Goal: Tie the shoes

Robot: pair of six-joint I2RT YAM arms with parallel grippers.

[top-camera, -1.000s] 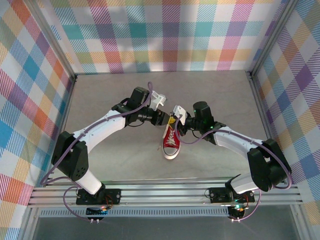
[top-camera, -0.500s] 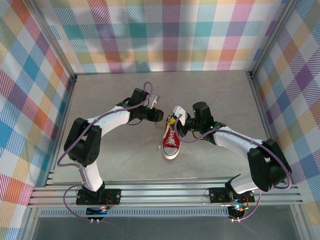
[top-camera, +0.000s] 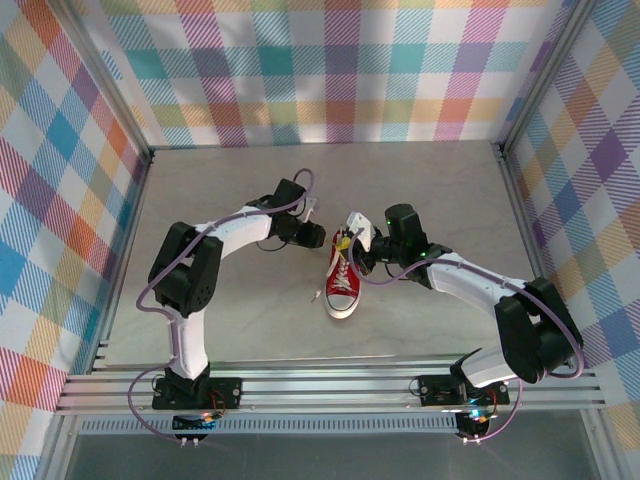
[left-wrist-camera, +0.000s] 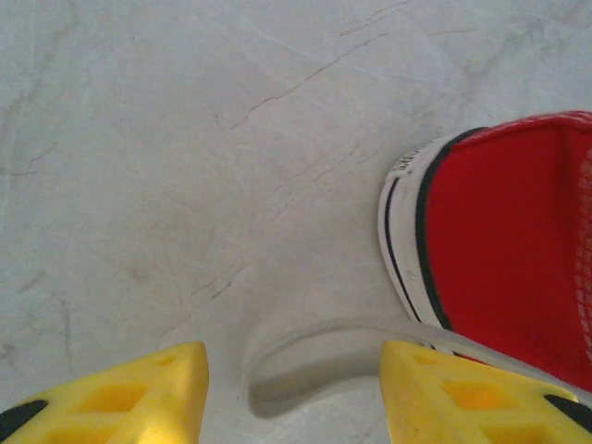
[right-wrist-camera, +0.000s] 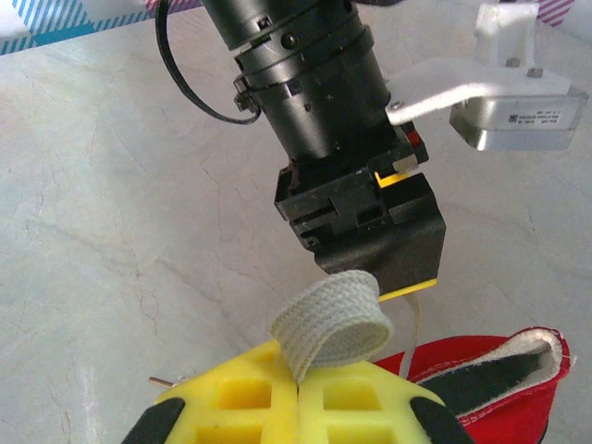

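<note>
Top external shows the left arm (top-camera: pixel 235 228) reaching in from the sneaker's left, its tip just beside the heel end. The red sneaker (top-camera: pixel 343 282) lies on the worktop (top-camera: pixel 220 190) with its white toe cap pointing toward the arm bases. An end of the white lace (top-camera: pixel 316 294) rests on the worktop just left of the sneaker.

Left wrist view: the yellow left fingers (left-wrist-camera: pixel 120 393) stand apart, open, low over the worktop. A loop of the lace lies in the gap between them, squeezed by neither, and the sneaker's heel sits just to their right.

Right wrist view: the right fingers (right-wrist-camera: pixel 259 402) are pressed together, pinching a loop of the lace that curls up above them. They are just beside the sneaker's open collar, and the left arm's black wrist is close in front. The right arm (top-camera: pixel 470 280) comes in from the sneaker's right.
</note>
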